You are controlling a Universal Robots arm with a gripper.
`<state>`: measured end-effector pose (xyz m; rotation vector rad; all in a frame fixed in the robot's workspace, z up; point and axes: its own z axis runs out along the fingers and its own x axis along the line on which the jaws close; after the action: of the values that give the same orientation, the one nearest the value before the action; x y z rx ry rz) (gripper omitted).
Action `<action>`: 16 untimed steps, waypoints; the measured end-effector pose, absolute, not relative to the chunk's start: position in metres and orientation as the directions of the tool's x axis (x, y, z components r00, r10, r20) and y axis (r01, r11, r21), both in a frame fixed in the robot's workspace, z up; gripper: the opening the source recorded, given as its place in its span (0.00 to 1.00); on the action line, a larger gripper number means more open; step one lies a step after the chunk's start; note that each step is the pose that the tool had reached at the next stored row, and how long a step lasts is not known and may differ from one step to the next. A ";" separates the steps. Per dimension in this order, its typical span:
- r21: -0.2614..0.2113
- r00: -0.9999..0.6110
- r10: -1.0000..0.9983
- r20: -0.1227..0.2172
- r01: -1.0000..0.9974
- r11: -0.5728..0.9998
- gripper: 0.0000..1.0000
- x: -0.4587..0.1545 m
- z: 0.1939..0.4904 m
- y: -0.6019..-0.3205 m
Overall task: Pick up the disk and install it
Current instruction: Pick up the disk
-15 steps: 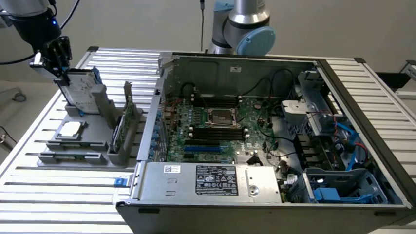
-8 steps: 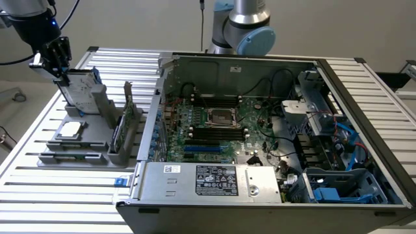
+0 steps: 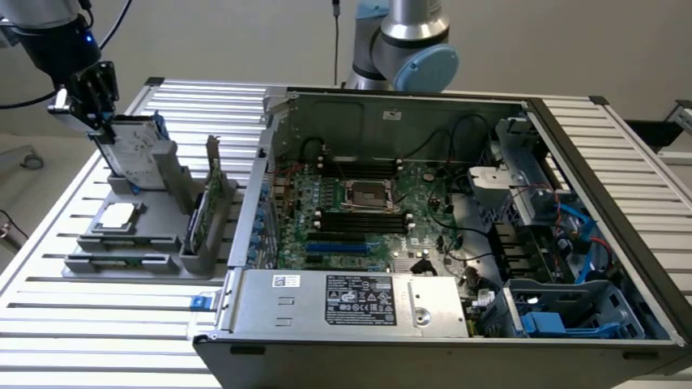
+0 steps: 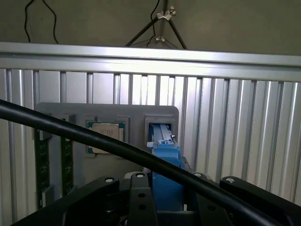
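Observation:
The disk point(image 3: 138, 156), a silver-grey drive with a white label in a blue carrier, stands tilted on end in the back slot of the grey holder point(image 3: 130, 258) at the exterior view's left. My gripper point(image 3: 103, 126) is shut on its upper end, and the lower end is still at the slot. In the wrist view the blue carrier edge of the disk point(image 4: 165, 160) sits between my gripper's point(image 4: 165, 200) black jaws and reaches down into the holder's slot point(image 4: 160, 120).
A square processor chip point(image 3: 117, 215) point(image 4: 107, 136) lies on the holder, and a green circuit card point(image 3: 206, 203) stands beside it. The open computer case point(image 3: 243, 324) takes up the middle and right, with a blue drive cage point(image 3: 568, 312) at its front right. A black cable point(image 4: 70, 129) crosses the wrist view.

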<state>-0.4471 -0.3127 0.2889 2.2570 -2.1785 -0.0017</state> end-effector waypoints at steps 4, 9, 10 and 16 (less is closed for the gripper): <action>0.004 0.035 -0.999 0.003 -0.999 -0.035 0.33 -0.447 0.289 -0.313; 0.004 0.035 -0.999 0.002 -0.999 -0.035 0.33 -0.447 0.292 -0.313; 0.004 0.035 -0.999 0.002 -0.999 -0.035 0.33 -0.447 0.294 -0.313; 0.004 0.035 -0.999 0.003 -0.999 -0.035 0.33 -0.447 0.320 -0.313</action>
<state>-0.4471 -0.3128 0.3201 2.2566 -2.1780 -0.0006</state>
